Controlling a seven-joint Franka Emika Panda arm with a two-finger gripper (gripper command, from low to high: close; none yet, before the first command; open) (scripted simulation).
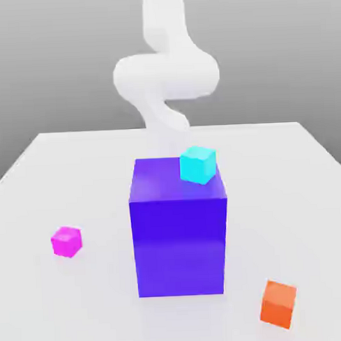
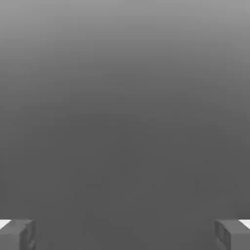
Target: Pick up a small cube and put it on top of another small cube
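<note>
The small magenta-pink cube point(image 1: 67, 241) lies on the white table point(image 1: 300, 195) at the exterior view's left, about halfway back. A cyan cube point(image 1: 197, 164) rests on the top far corner of a big blue-purple block point(image 1: 178, 229) in the table's middle. An orange cube point(image 1: 279, 303) lies at the front on the exterior view's right. The white arm point(image 1: 166, 76) rises behind the block, far from all the cubes. In the hand view my gripper point(image 2: 125, 234) is open, its two grey fingertips point(image 2: 17, 234) wide apart with nothing between them, facing a plain grey background.
The big block stands tall between the arm and the front of the table. The table's left edge runs well away from the magenta cube, and its front edge is out of view.
</note>
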